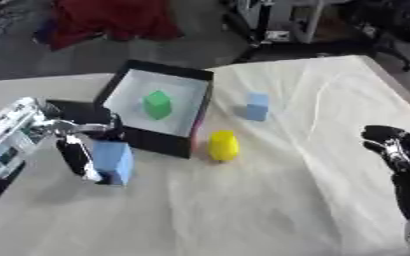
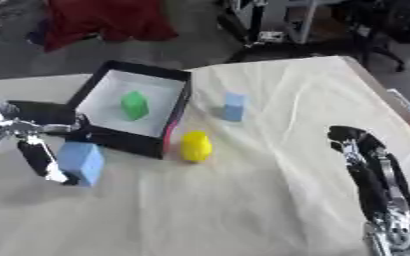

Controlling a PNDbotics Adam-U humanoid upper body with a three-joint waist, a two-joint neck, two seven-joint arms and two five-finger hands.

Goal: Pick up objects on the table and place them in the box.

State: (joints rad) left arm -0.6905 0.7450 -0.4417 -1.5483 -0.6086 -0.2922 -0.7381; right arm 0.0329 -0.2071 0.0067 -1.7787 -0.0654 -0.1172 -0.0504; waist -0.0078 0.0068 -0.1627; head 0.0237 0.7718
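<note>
The left robot hand (image 1: 79, 150) has its fingers curled round a blue cube (image 1: 114, 161), which sits just short of the near wall of the black box (image 1: 156, 141); the box opening lies up and to the right of it, with a green block (image 1: 158, 104) already inside. The right robot hand (image 2: 359, 145) rests idle at the right, fingers loosely curled and holding nothing. On the table (image 1: 270, 200), a yellow object (image 1: 223, 145) lies beside the box's near right corner and a pale blue block (image 1: 257, 106) further back, between the two hands
</note>
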